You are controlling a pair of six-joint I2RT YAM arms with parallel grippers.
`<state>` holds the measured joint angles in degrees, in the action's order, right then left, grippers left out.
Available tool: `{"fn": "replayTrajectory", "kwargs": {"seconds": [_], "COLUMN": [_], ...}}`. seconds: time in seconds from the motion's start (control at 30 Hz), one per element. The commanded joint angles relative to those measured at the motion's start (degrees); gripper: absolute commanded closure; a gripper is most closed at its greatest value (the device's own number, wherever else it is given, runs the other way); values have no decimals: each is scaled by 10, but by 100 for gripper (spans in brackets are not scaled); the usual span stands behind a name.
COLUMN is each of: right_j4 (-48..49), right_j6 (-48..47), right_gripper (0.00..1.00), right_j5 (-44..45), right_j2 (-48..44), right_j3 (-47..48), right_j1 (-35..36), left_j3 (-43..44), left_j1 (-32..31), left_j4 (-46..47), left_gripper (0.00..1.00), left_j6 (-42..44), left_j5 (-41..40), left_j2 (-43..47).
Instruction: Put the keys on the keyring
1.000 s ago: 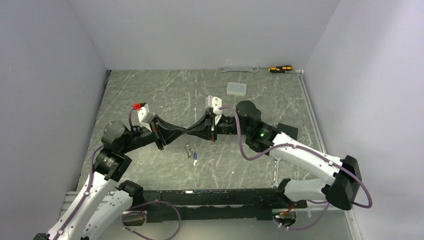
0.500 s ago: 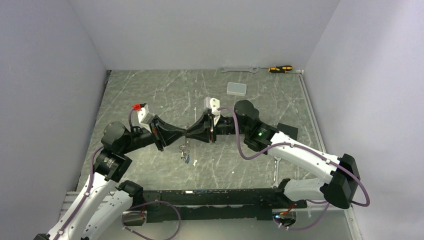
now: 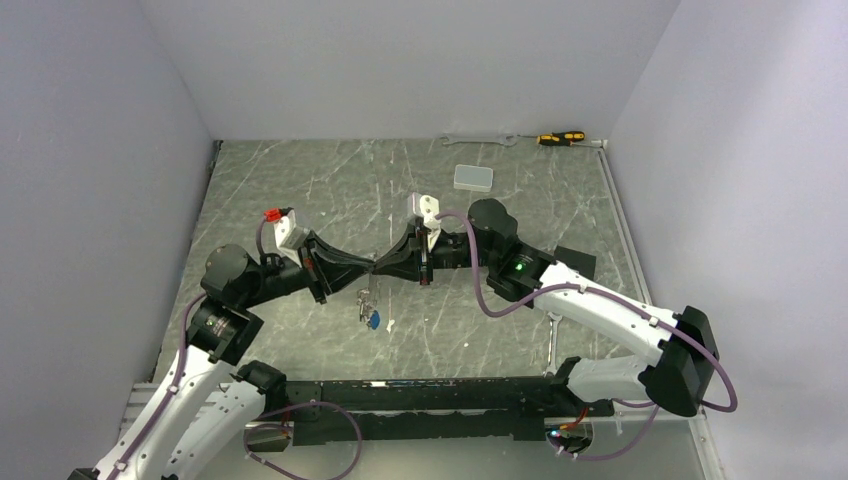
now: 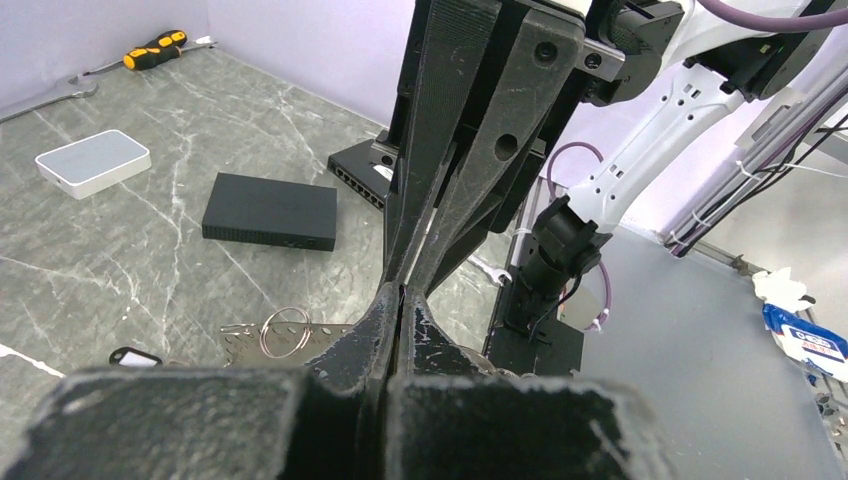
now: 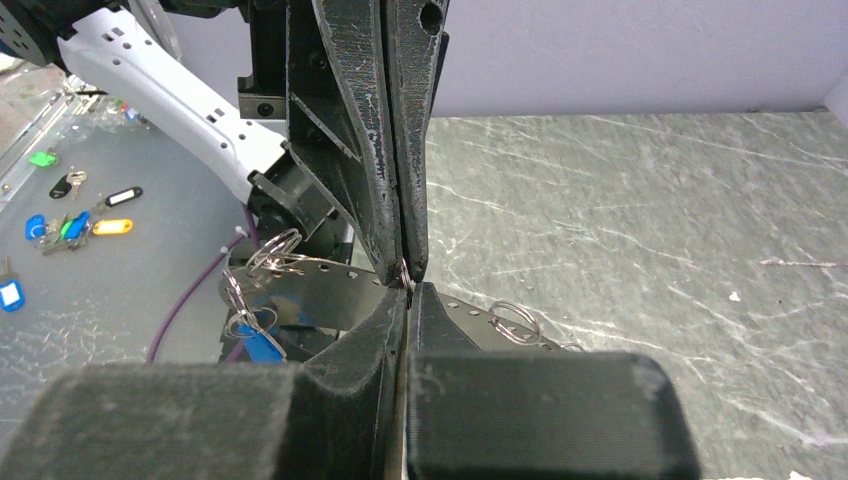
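My left gripper point(image 3: 367, 271) and right gripper point(image 3: 379, 266) meet tip to tip above the middle of the table, both shut. In the right wrist view a thin silvery wire loop, the keyring point(image 5: 404, 271), is nipped where the two pairs of fingertips touch; most of it is hidden. A perforated metal strip point(image 5: 320, 290) carrying small rings hangs just below the tips. The keys point(image 3: 367, 305) dangle from it on the left gripper's side, one with a blue tag point(image 5: 262, 345). A black-framed tag point(image 4: 135, 355) shows low in the left wrist view, where the left gripper point(image 4: 400, 295) is shut.
A white box point(image 3: 472, 178) lies behind the grippers, with a spanner point(image 3: 480, 140) and a yellow-handled screwdriver point(image 3: 560, 137) along the back wall. A black box point(image 4: 270, 212) sits by the right arm. Spare tagged keys point(image 5: 60, 215) lie on the metal shelf beyond the table's near edge.
The right gripper's jaws parted a little and closed again at the left gripper's tips. The hanging keys swung a short way to the left.
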<state>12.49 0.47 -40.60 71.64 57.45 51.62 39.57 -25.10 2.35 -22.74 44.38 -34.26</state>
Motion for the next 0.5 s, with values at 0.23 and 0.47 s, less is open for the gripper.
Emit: {"fn": "replayTrajectory", "kwargs": {"seconds": [0.23,0.47], "right_j4": [23,30], "right_j6": [-6,-11], "right_gripper": [100,100], "right_j5": [15,8], "right_j2": [-12,-30], "right_j3": [-8,-26], "right_j1": [-2,-6], "left_j3": [24,81], "left_j1": [-2,-2], "left_j4": [-4,-126], "left_gripper": [55,31], "left_j6": [6,92], "left_j5": [3,26], "left_j2": [7,3]}}
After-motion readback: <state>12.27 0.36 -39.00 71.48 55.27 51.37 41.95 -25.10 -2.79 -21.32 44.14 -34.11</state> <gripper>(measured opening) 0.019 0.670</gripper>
